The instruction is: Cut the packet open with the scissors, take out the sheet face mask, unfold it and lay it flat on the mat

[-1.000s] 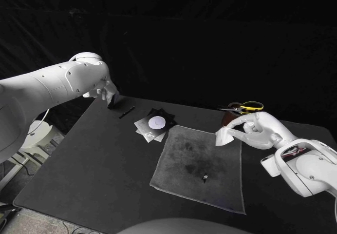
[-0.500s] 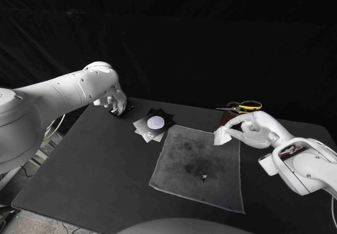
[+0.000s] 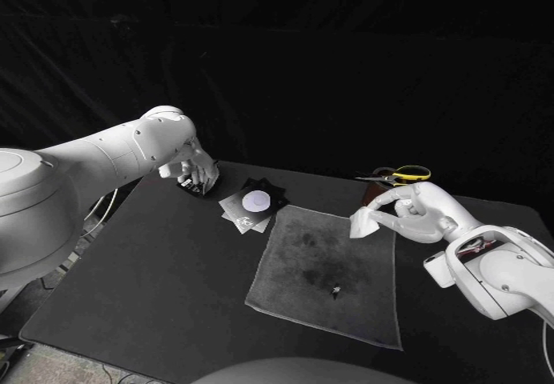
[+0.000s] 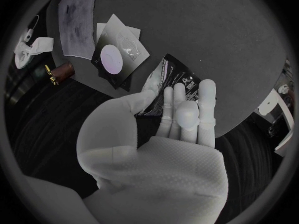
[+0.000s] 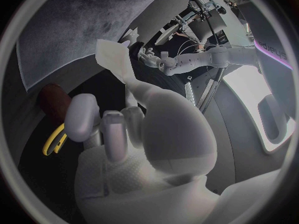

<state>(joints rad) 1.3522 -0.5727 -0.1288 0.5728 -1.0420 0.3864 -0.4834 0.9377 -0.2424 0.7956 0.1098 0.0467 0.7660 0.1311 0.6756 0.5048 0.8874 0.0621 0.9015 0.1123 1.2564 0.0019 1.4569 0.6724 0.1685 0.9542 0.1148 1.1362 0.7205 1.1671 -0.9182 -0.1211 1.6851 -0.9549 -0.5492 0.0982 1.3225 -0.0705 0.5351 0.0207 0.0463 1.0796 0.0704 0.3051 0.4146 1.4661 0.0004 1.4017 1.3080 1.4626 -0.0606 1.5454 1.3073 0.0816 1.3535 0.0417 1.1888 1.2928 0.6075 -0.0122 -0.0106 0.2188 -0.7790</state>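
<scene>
So the right hand (image 3: 418, 214) is pinching the folded white sheet face mask (image 3: 366, 224) and dangling it right at the far right corner of the grey fabric mat (image 3: 323, 280), presumably keeping it handy for unfolding there. The left hand (image 3: 196, 173) is reaching to the far left corner of the black table (image 3: 150, 264), fingers stretched over a black printed foil packet (image 4: 179, 70). I can't tell if it's gripping the packet or just resting on it, but I'm guessing it's keeping it clear of the mat. Yellow-handled scissors (image 3: 404, 173) are lying behind the right hand. A stack of black packets with a white circle (image 3: 254, 206) is sitting just beside the mat's far left corner, crowding it a bit.
</scene>
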